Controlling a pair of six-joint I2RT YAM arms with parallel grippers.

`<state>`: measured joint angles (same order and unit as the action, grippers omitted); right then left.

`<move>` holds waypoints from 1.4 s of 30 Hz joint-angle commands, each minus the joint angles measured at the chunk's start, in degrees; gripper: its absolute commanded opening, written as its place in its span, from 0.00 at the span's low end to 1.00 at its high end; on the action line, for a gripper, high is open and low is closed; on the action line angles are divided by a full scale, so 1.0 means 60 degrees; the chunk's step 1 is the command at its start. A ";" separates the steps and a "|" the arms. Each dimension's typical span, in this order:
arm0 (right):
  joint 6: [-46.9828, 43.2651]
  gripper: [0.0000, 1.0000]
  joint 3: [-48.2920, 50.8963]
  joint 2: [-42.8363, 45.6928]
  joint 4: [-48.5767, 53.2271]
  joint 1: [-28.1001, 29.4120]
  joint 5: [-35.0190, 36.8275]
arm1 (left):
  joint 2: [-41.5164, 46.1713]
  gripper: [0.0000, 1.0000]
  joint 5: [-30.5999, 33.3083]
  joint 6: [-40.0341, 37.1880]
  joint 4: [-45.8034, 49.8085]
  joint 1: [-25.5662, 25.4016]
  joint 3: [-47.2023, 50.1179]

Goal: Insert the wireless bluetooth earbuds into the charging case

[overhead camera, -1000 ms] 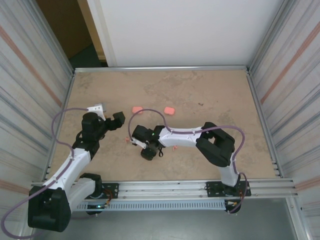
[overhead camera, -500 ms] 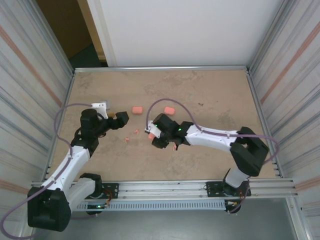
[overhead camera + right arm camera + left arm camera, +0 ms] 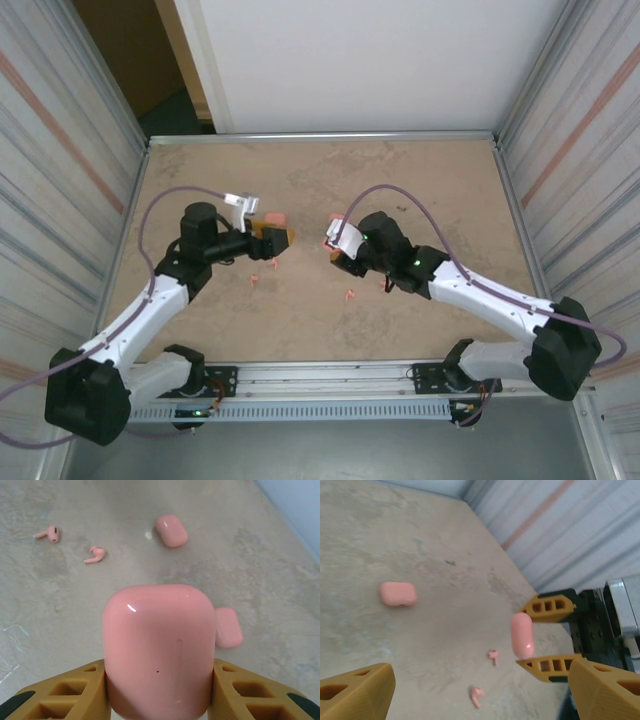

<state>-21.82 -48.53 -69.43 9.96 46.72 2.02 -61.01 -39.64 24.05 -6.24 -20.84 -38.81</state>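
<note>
R gripper [image 3: 157, 700] clamped on pink case [image 3: 157, 640], lifted off table [image 3: 450, 200]; shell hard, glossy, prob. slippery. L gripper [image 3: 276, 238] spread wide, empty. Earbuds [image 3: 493, 656] loose on table btw arms: tiny, light, likely to skid. Pinch across stem, gently.

The desk [image 3: 420, 180], a tan mottled board, is carrying small pink things around its middle. Seen from the right wrist, a far case [image 3: 171, 530] and a near case [image 3: 227, 626] are lying flat and closed on it, well apart. Left of the far case two earbuds are lying near each other, not touching: a far earbud [image 3: 48, 533] and a near earbud [image 3: 95, 555]. From above, a lone earbud [image 3: 350, 294] is lying near the centre, and a left earbud [image 3: 254, 280] is resting further left
</note>
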 commanded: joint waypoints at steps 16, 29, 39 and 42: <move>-0.0816 0.44 0.0432 0.1317 -0.0059 -0.0147 0.0908 | -0.2357 0.81 -0.1420 -0.0228 -0.0795 -0.1908 -0.1860; -0.0582 0.44 0.0597 0.1475 -0.0295 -0.0148 0.0970 | -0.3540 0.68 -0.1353 -0.0213 -0.0980 -0.2459 -0.2610; -0.0537 0.44 0.0618 0.1559 -0.0378 -0.0151 0.0923 | -0.4048 0.55 -0.1602 0.0218 -0.1486 -0.2641 -0.2777; -0.0537 0.44 0.0606 0.1559 -0.0385 -0.0154 0.0929 | -0.4171 0.50 -0.1684 0.0349 -0.1633 -0.2662 -0.2817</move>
<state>-25.98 -45.60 -61.21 8.97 46.09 6.70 -85.32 -47.70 24.93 -13.43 -36.40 -54.02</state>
